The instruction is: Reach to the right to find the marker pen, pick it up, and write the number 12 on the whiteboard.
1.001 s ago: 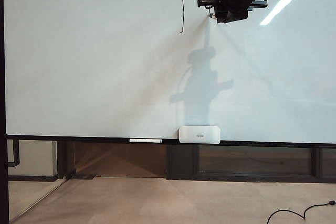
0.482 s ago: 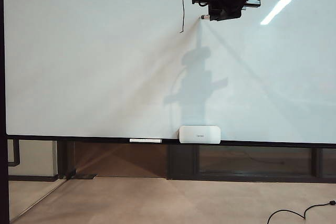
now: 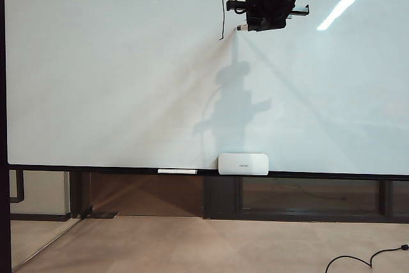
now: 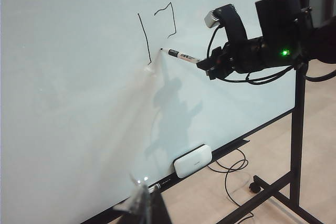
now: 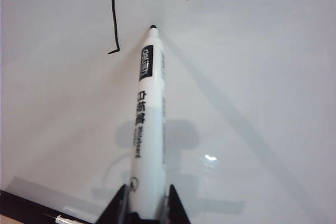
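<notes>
A large glossy whiteboard [image 3: 128, 81] fills the scene. High on the whiteboard, the right gripper [image 5: 147, 205] clamps the marker pen [image 5: 148, 129] between its fingers, with the pen's black nib just off the board beside a thin vertical stroke [image 5: 112, 14]. Near that stroke is an angular, unfinished second digit [image 4: 167, 18]. A white eraser [image 3: 243, 163] and a long white marker [image 3: 177, 171] sit on the whiteboard's bottom ledge. The left gripper is out of view.
</notes>
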Controlling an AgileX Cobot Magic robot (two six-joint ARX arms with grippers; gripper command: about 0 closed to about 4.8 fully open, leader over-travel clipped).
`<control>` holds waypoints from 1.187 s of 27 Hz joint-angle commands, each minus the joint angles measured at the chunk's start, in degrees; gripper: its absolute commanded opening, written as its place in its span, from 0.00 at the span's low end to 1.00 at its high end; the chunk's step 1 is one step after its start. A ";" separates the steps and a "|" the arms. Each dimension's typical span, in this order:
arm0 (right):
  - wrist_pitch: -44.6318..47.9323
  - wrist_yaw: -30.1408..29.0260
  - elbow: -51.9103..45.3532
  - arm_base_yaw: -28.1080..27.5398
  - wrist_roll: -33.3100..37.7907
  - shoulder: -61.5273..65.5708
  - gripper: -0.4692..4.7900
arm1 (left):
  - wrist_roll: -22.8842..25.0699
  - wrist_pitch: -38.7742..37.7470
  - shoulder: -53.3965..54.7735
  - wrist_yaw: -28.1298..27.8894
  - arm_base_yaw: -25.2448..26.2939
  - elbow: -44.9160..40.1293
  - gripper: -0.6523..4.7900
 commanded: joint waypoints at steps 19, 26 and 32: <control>3.23 2.71 0.33 0.17 -0.61 -0.63 0.08 | 0.02 0.61 -0.17 -0.02 0.02 0.20 0.11; 3.10 4.66 0.33 0.15 -1.11 -1.38 0.08 | 0.00 0.57 -0.17 -0.02 0.02 0.20 0.11; 2.56 5.70 0.33 0.00 -1.70 -1.84 0.08 | 0.00 0.50 -0.20 -0.02 0.02 0.20 0.11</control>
